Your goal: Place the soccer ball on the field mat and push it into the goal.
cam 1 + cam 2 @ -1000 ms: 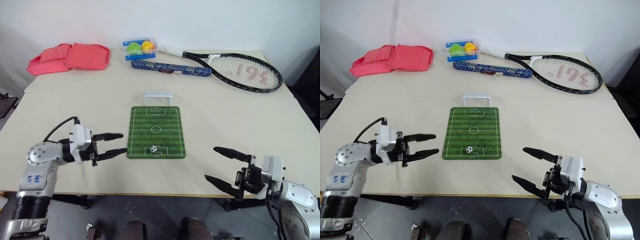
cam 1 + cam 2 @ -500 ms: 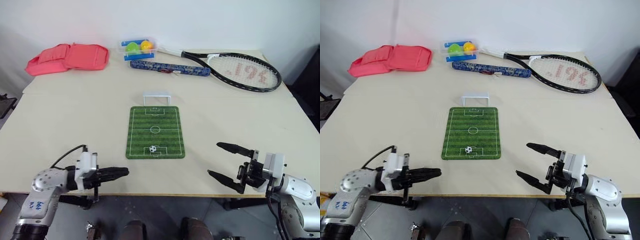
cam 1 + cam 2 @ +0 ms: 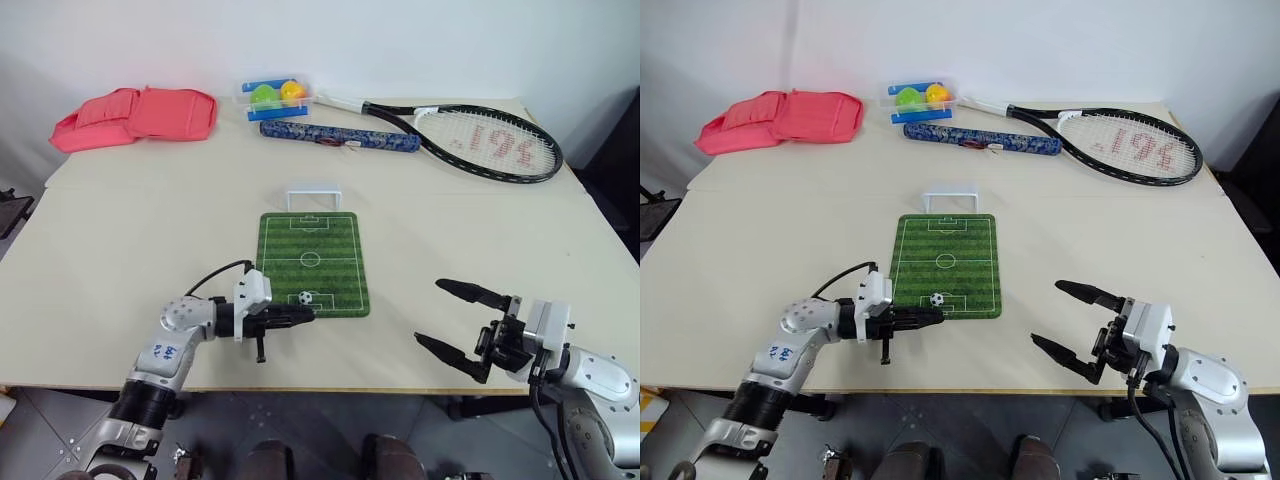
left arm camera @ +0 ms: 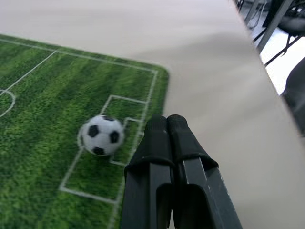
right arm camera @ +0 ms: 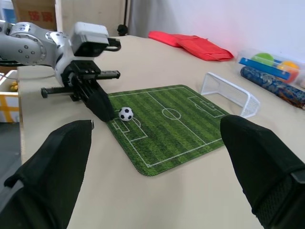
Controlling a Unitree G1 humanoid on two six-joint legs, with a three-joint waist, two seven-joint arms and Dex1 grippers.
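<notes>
soccer ball (image 4: pixel 101 135) beside pressed-together left gripper (image 4: pixel 166 122) fingertips, on field mat (image 4: pixel 43 95)

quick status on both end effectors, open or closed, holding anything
Left end effector: closed, holding nothing, tips just beside the soccer ball on the field mat.
Right end effector: open, holding nothing.

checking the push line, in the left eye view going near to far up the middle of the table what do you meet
left gripper → soccer ball → field mat → goal → blue patterned tube
</notes>
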